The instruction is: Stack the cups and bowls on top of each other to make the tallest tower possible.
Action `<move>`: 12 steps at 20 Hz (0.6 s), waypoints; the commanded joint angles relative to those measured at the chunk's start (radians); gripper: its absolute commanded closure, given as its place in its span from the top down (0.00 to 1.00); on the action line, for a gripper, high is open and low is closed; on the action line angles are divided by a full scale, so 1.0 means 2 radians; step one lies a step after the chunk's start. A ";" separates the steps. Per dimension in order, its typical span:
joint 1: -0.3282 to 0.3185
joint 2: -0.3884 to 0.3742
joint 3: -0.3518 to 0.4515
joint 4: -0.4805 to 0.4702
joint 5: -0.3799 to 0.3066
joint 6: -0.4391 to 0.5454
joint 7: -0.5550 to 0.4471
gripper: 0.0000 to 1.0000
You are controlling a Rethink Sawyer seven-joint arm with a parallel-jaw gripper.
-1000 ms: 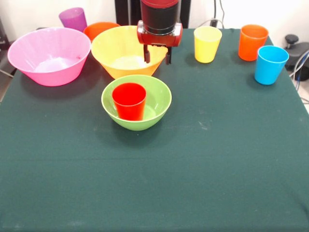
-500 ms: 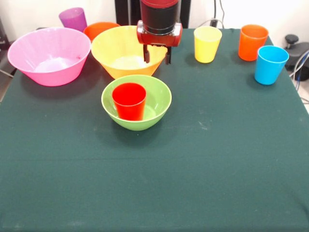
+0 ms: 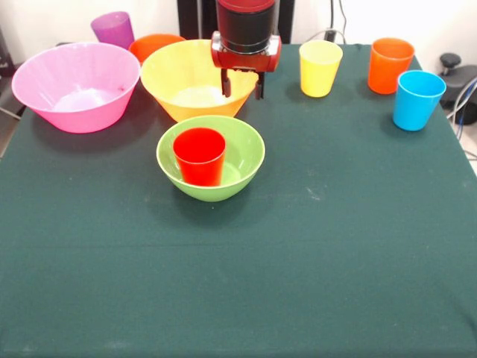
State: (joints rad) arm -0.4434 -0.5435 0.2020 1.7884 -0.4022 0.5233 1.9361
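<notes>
Red cup [image 3: 199, 155] stands upright inside the green bowl [image 3: 246, 153] mid-desk, the tower's start. Nothing has shifted lately: the tool [image 3: 241, 89] still straddles the yellow-orange bowl's [image 3: 168, 74] rim, open, not yet gripping.

Table covered in dark green cloth [image 3: 313, 253]. Directly on it, back row: large glossy pink plastic bowl [image 3: 76, 86], purple plastic tumbler [image 3: 113, 30] behind it, small orange plastic bowl [image 3: 153, 46] mostly hidden behind the large yellow-orange plastic bowl [image 3: 192, 79]. Further along the back: yellow plastic tumbler [image 3: 320, 68], orange plastic tumbler [image 3: 390, 65], light blue plastic tumbler [image 3: 418, 99] just in front of the orange one. Medium lime green plastic bowl [image 3: 211, 157] sits in front of the yellow-orange bowl. All upright, openings up.
</notes>
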 commanded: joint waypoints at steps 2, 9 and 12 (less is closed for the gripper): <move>0.005 0.008 0.014 -0.024 -0.019 -0.041 0.016 1.00; 0.004 0.009 0.014 -0.024 -0.020 -0.045 0.016 1.00; 0.003 0.009 0.016 -0.025 -0.021 -0.045 0.013 1.00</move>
State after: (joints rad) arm -0.4434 -0.5435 0.2020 1.7884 -0.4022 0.5233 1.9361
